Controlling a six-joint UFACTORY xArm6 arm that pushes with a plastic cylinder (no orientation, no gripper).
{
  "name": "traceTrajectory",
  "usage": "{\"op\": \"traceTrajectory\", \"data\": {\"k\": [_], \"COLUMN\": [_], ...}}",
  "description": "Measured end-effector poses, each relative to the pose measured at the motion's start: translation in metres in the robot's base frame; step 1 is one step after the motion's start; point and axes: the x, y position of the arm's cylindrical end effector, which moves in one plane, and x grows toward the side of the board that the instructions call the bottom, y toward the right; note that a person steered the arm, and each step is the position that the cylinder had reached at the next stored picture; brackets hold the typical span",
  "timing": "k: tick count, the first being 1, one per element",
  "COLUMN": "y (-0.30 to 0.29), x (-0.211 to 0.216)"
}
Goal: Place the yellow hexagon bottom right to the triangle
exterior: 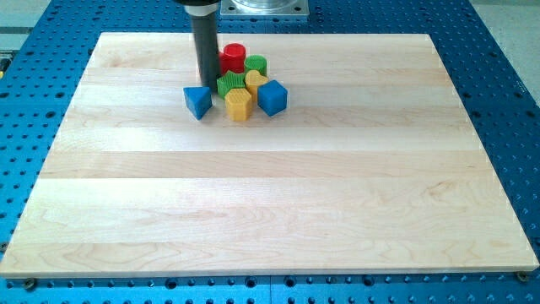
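Note:
A yellow hexagon (pixel 239 104) lies at the bottom of a tight cluster near the board's top centre. A blue triangle (pixel 197 101) lies just to its left. My tip (pixel 207 84) stands at the triangle's upper right edge, left of a green star-like block (pixel 230 84). The rod rises straight up out of the view's top.
The cluster also holds a red cylinder (pixel 233 57), a green block (pixel 256 65), a second yellow block (pixel 256 82) and a blue cube (pixel 272 97). All lie on a wooden board (pixel 270 194) on a blue perforated table (pixel 25 127).

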Motion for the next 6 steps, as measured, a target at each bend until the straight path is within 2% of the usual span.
{"op": "traceTrajectory", "data": {"k": [1,2,4,5,6], "y": [-0.048,-0.067,0.065,0.104,0.122], "x": [0.028,0.029,0.030,0.050,0.112]}}
